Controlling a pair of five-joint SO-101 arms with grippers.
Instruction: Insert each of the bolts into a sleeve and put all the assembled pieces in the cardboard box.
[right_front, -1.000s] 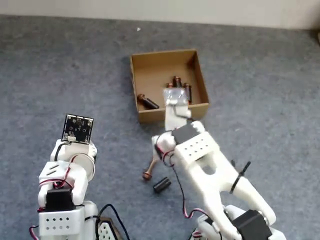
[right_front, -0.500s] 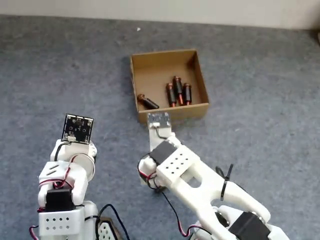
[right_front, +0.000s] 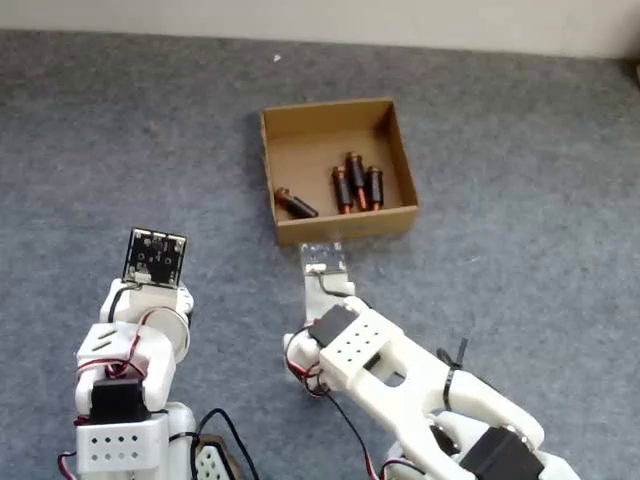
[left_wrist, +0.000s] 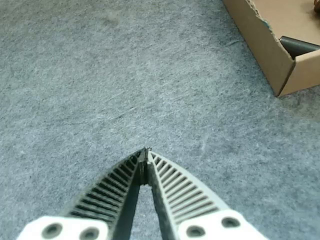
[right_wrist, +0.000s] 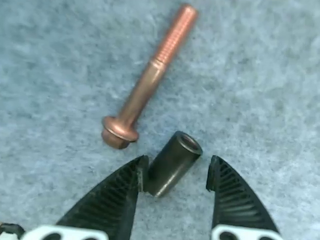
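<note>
Grey, carpet-like covering spreads over the tabletop (right_front: 120, 130), and a cardboard box (right_front: 345, 226) sits open toward its far side. In the box lie four assembled pieces: three (right_front: 357, 187) side by side against the front wall, and a fourth (right_front: 296, 204) lying apart at an angle near the opposite corner.

Out on the tabletop, in front of the box, one copper-coloured bolt (right_wrist: 147, 82) lies flat, its flanged head toward the right end effector (right_wrist: 178, 163) and its threaded end pointing away. Just beside the bolt head lies a short dark sleeve (right_wrist: 174, 161) on its side, one open end showing. It is between the fingers of the right end effector, which are spread apart; one finger touches the sleeve's side and the other stands clear of it. From above, the right arm (right_front: 400, 360) bends over this spot, its wrist close to the box's front wall.

The left end effector (left_wrist: 145, 155) hangs over bare tabletop with its fingers pressed together and nothing between them, a corner of the box (left_wrist: 280, 60) off to one side. The left arm (right_front: 130, 350) is well apart from the right one.
</note>
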